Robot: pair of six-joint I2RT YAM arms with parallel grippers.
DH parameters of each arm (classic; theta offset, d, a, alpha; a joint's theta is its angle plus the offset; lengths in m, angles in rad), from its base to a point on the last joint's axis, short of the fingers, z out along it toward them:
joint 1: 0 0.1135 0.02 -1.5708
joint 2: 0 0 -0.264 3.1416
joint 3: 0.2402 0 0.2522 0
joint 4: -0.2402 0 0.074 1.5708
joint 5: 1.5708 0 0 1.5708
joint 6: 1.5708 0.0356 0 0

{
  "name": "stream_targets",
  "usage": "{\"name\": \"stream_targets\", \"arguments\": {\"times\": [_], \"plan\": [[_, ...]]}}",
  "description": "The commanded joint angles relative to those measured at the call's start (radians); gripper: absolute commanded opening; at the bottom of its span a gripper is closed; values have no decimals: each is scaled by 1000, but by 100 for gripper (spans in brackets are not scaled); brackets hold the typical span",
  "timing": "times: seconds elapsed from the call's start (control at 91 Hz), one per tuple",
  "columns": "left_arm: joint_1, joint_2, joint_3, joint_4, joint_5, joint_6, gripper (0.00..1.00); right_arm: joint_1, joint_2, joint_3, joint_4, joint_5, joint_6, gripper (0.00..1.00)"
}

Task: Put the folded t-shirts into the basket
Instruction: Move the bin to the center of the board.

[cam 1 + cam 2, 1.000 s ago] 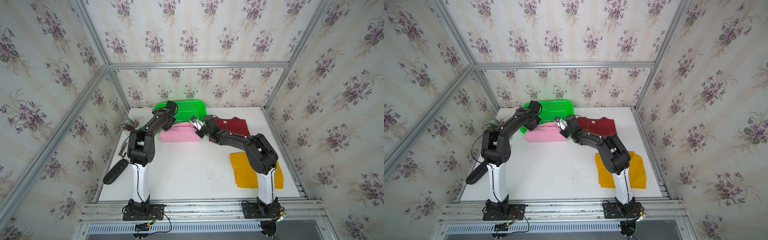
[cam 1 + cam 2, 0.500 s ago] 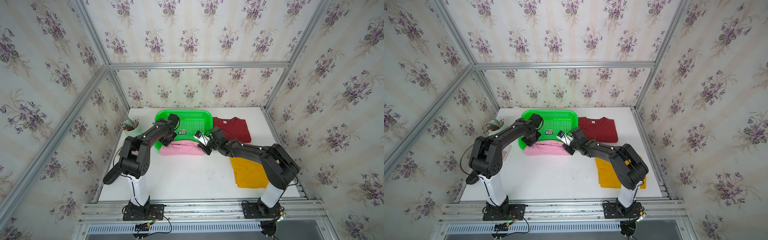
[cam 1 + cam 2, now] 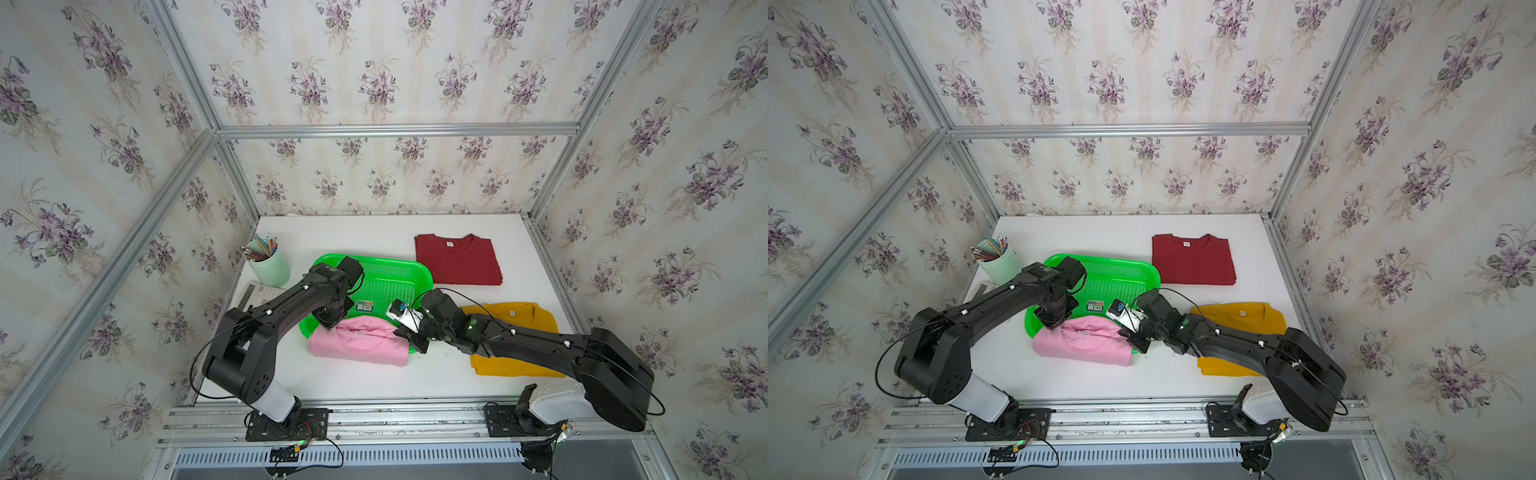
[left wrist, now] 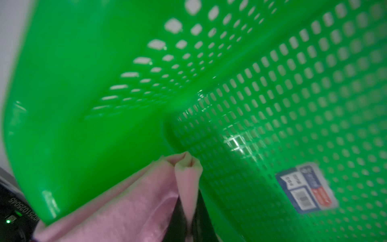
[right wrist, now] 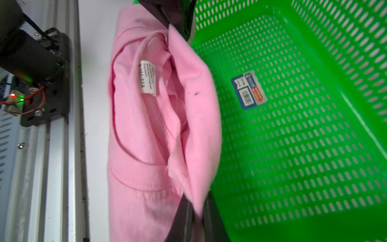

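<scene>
pink t-shirt (image 3: 357, 343) lay lower centre in a top view, straddling green basket (image 3: 417, 270) near rim and tabletop (image 3: 374, 386) | left pincer (image 3: 329, 323), right pincer (image 3: 407, 334) each clenched on a shirt corner | judged soft, light, floppy; grip both corners or it sags

Right of centre in a top view, the right arm (image 3: 540, 347) hides much of the yellow tee (image 3: 528, 318).
</scene>
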Motion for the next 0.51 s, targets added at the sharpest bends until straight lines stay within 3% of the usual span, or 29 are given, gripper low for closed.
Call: {"name": "stream_targets", "arguments": {"times": [0.0,0.187,0.308,0.495], "plan": [[-4,-40,76,-92,-28,-12,0,9,-47,51,-36,-23,22,0],[-10,-133,256,-208,-75,-22,0,11,-102,201,-151,-54,-4,0],[-10,-216,265,-280,-126,-107,0,11,-132,296,-245,-48,-9,0],[-7,-253,306,-259,-119,-118,0,10,-135,433,-343,-49,-42,0]]}}
